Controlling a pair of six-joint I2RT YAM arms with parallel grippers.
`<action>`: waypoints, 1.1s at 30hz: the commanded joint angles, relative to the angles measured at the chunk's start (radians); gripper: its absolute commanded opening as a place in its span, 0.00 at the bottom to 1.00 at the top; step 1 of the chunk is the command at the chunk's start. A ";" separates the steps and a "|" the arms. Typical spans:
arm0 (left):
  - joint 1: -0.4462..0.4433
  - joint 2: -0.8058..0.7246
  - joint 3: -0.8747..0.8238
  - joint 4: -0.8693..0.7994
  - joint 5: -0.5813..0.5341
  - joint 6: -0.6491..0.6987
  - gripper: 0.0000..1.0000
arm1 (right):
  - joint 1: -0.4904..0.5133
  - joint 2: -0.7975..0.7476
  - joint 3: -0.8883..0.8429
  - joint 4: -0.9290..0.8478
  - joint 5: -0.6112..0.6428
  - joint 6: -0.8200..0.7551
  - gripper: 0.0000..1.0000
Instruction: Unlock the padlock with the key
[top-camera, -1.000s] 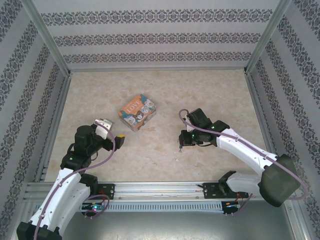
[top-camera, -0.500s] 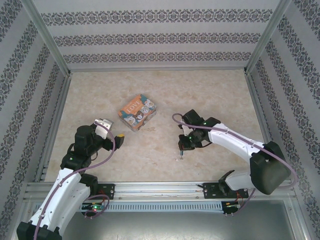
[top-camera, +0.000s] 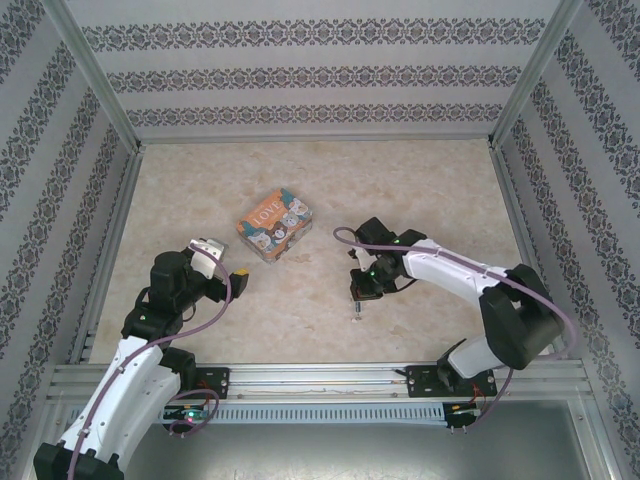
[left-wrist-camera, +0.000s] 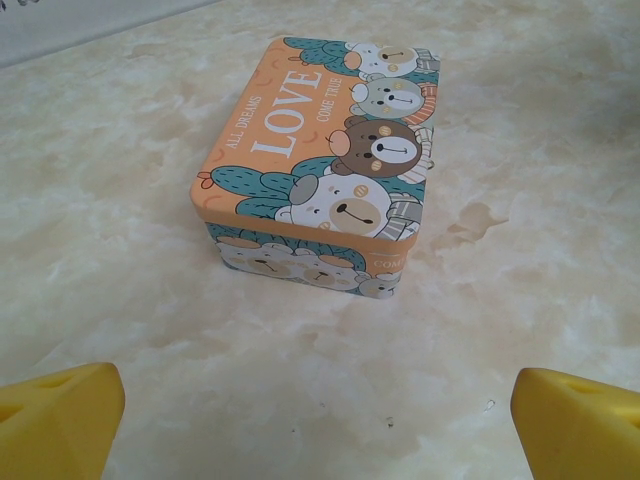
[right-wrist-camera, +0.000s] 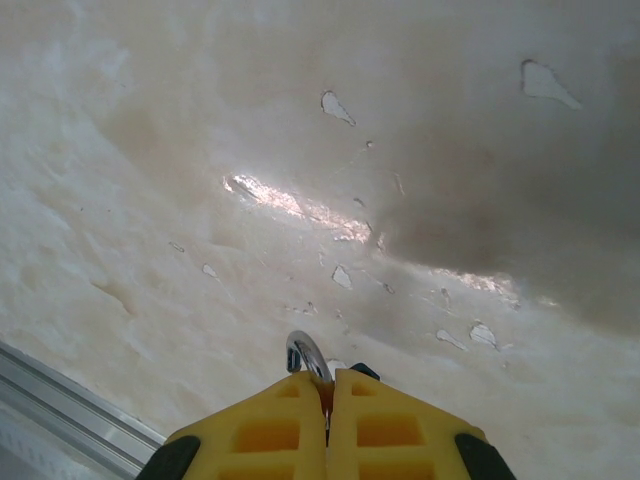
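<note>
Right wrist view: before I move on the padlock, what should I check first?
1. Right gripper closed: ok, its yellow fingers are pressed together.
2. Padlock in the grip: ok, its silver loop pokes out between the fingertips, with a teal bit beside it. How firm the hold is: cannot tell.
3. Key located: cannot tell. In the top view the small thing just near of the right gripper is the padlock in its grip, not a key.
4. Left gripper free to take the key: ok, open and empty.
5. LOVE box out of the way: ok, it lies ahead of the left gripper, apart from its fingers.
</note>
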 joint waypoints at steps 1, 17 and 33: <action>0.006 -0.003 -0.012 0.036 -0.008 0.025 0.99 | 0.017 0.042 0.034 0.025 -0.027 -0.012 0.00; 0.005 -0.003 -0.016 0.042 -0.012 0.031 0.99 | 0.024 0.173 0.053 0.091 -0.057 -0.010 0.00; 0.006 -0.003 -0.018 0.038 -0.014 0.033 0.99 | 0.021 0.195 0.016 0.148 -0.035 0.020 0.00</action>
